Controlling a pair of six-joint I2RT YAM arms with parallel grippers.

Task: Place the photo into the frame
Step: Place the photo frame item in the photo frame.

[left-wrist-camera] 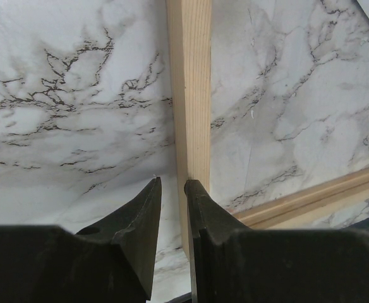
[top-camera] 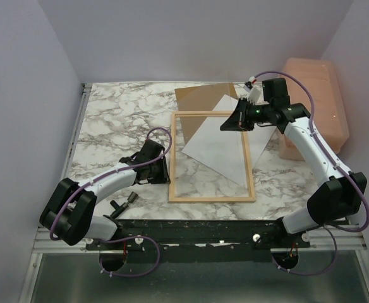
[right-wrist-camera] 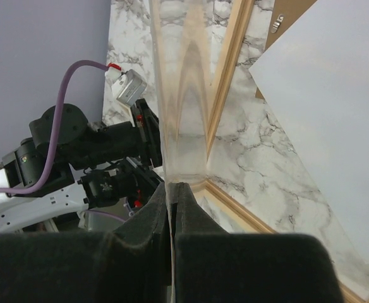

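Observation:
The frame point(top-camera: 211, 199) of thin light wood lies flat on the marble table. The photo point(top-camera: 219, 142) lies white side up, slanted across the frame's far right part, and the far rail shows across it. My right gripper point(top-camera: 230, 124) is shut on the edge of the see-through pane point(right-wrist-camera: 178, 95), which slopes down from its jaws point(right-wrist-camera: 172, 185) toward the frame's left rail. The photo point(right-wrist-camera: 323, 95) is to the right there. My left gripper point(top-camera: 164, 165) is at the frame's left rail point(left-wrist-camera: 191, 95). Its jaws point(left-wrist-camera: 173, 180) stand slightly apart, one finger over the rail, the other outside it.
A brown backing board point(top-camera: 200, 98) with a metal clip point(right-wrist-camera: 277, 23) lies beyond the frame, partly under the photo. A pink plastic bin point(top-camera: 317, 104) stands at the far right behind my right arm. Walls close in the table on the left and at the back.

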